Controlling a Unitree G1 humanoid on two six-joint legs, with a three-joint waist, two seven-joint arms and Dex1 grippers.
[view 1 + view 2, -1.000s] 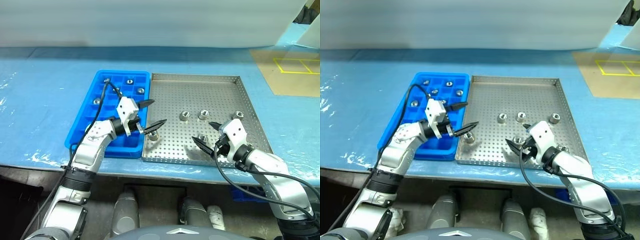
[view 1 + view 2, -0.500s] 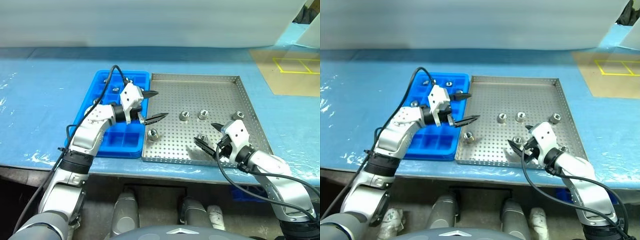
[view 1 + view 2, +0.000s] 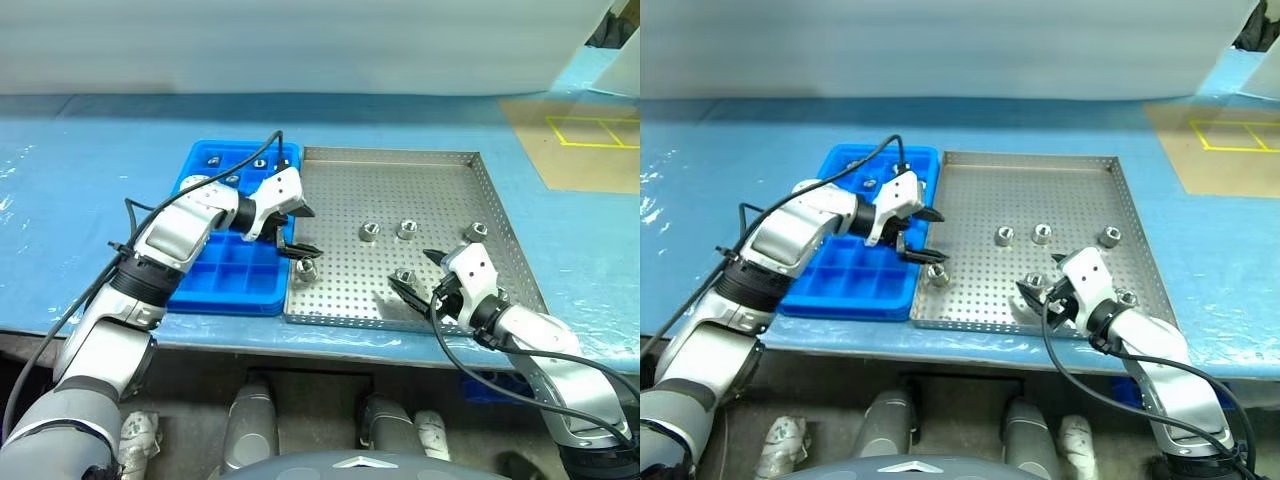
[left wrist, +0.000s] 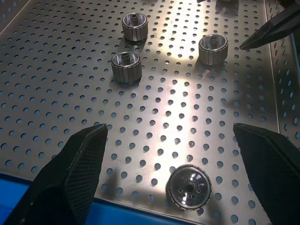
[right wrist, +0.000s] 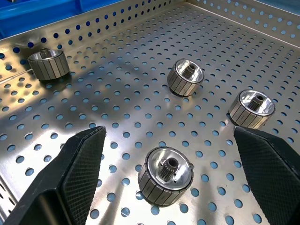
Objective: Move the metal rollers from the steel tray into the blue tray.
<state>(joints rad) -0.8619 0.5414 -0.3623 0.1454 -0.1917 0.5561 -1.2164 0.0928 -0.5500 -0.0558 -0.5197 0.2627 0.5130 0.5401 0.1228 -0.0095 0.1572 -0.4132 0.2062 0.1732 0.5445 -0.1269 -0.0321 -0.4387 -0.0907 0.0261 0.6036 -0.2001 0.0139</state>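
Since a second ago: left gripper [image 3: 300, 231] has barely shifted by the steel tray's near-left corner, wrist turned down; right gripper [image 3: 412, 272] has kept its place.
Left gripper: fingers spread wide, empty, above the nearest roller [image 4: 188, 186], which lies below the tips, untouched.
Right gripper: fingers likewise wide apart and empty, poised over another roller [image 5: 165, 174] near the steel tray's front edge.
Done so far: a few metal rollers [image 3: 214, 159] already sit in the blue tray's far compartments; the exact count is hard to read behind the arm.
Still to do: six rollers appear to remain on the steel tray [image 3: 400, 175], three in a loose row mid-tray and three toward the front, so the job looks roughly half finished.
Materials: rollers are short, bright cylinders with ribbed sides and a dark bore; the steel tray is dull silver, perforated, low-rimmed; the blue tray is glossy plastic, gridded into square cells.
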